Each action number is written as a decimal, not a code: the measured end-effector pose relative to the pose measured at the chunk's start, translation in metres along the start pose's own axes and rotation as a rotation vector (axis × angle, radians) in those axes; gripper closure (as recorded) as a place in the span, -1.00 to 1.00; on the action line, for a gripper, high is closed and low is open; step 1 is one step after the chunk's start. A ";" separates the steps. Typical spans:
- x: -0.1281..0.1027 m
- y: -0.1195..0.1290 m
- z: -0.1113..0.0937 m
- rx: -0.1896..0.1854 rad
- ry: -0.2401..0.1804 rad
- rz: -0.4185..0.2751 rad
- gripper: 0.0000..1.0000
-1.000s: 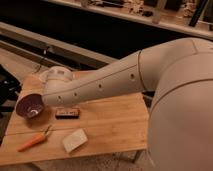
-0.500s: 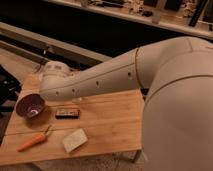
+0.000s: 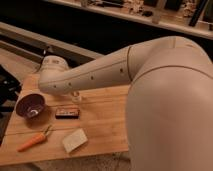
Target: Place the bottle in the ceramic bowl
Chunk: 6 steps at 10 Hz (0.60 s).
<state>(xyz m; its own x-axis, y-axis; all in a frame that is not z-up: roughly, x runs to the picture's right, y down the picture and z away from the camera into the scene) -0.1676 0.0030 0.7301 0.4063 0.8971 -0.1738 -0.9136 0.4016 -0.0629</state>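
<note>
The dark purple ceramic bowl (image 3: 31, 105) stands at the left end of the wooden table (image 3: 107, 125). My big white arm (image 3: 90, 75) reaches across the table from the right, and its rounded end hangs above and behind the bowl. A small pale stubby thing, apparently the bottle (image 3: 76, 96), peeks out just under the arm, to the right of the bowl and outside it. My gripper is hidden behind the arm right there. The bottle is not held and stands on the table.
A dark flat rectangular block (image 3: 67, 113) lies right of the bowl. An orange carrot (image 3: 34, 141) and a pale wedge-shaped block (image 3: 74, 140) lie near the front edge. A dark counter runs behind the table. My white body (image 3: 170, 115) fills the right.
The arm's rounded end has moved up and slightly back from over the bowl. The bowl now shows in full, and the pale thing under the arm has come into sight.
</note>
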 end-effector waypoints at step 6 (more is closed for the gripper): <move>-0.023 0.002 0.025 -0.002 -0.007 0.010 -0.30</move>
<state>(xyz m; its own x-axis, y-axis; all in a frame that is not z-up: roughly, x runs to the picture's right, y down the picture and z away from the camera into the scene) -0.1784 -0.0125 0.7588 0.3968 0.9025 -0.1676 -0.9179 0.3919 -0.0628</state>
